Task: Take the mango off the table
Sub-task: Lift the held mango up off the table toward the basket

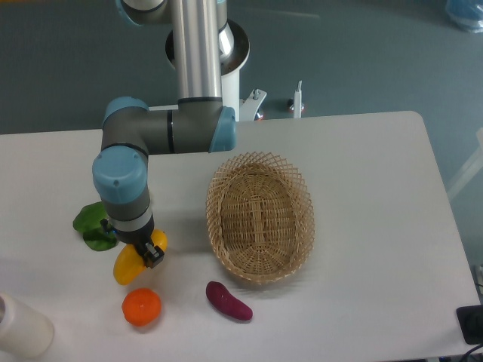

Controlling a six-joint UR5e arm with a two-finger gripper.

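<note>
The mango (128, 264) is a yellow oblong fruit, at the left front of the white table (377, 188). My gripper (145, 250) comes down from above and is shut on the mango, its dark fingers clamped across the fruit's upper part. The mango hangs tilted, its lower yellow end pointing down to the left, and looks slightly raised off the table. The arm's wrist hides the top of the gripper.
A round orange (141, 308) lies just below the mango. A purple sweet potato (229, 302) lies front centre. A green bok choy (93, 225) sits left of the gripper. A wicker basket (260, 216) stands mid-table. A white bottle (21, 326) is at the front left corner.
</note>
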